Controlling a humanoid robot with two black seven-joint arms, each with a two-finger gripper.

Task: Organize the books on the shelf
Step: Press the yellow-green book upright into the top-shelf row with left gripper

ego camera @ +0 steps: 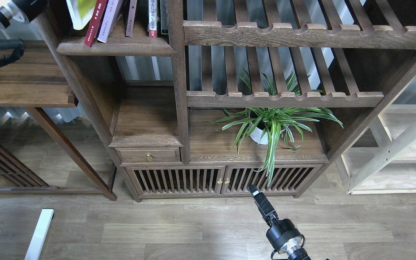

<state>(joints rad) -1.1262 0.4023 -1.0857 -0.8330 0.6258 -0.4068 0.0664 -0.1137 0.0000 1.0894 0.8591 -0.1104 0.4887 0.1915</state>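
The shelf (117, 47) is the dark-brown board at the top left of the bookcase. On it a dark red book (94, 26) and a pale lavender book (108, 22) lean to the right. A yellow-green book (79, 13) stands steeply at their left, its top cut off by the frame. My left arm's wrist (4, 10) shows at the top left corner; its fingers are hidden past the bookcase post. My right gripper (253, 189) hangs low before the cabinet doors, holding nothing, seen too narrow to tell its fingers apart.
More thin books (151, 18) stand at the shelf's right end. Slatted racks (284, 99) fill the right half. A potted spider plant (265, 126) sits on the cabinet top. A side table (24, 83) is at the left, a pale wooden frame (392, 148) at the right.
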